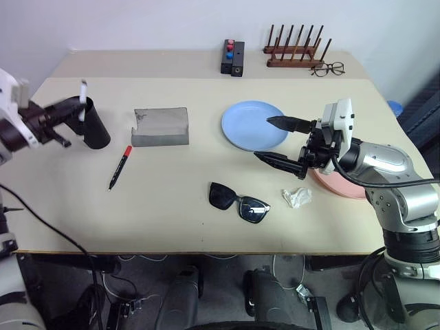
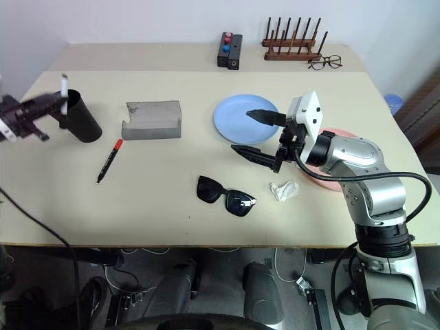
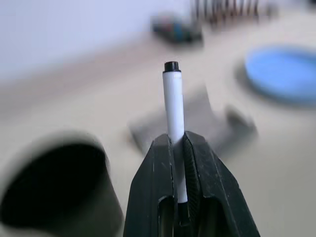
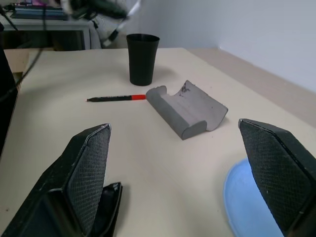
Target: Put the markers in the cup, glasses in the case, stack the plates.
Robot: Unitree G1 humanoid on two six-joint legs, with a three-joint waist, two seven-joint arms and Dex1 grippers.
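My left gripper [image 1: 82,111] is shut on a white marker [image 3: 173,103] with a black end, held just above the rim of the tall black cup [image 1: 96,128] at the table's left. A second marker [image 1: 120,167], black with a red end, lies on the table near the cup. The grey case [image 1: 161,126] sits to the right of it. Black sunglasses [image 1: 239,201] lie near the front edge. My right gripper [image 1: 262,139] stands open and empty between the light blue plate [image 1: 253,124] and the pink plate [image 1: 337,187], which is partly hidden by the arm.
A crumpled white scrap [image 1: 297,197] lies beside the pink plate. At the back stand a wooden rack [image 1: 295,51], a black box [image 1: 233,58] with red and blue buttons, and wire-framed eyeglasses [image 1: 328,68].
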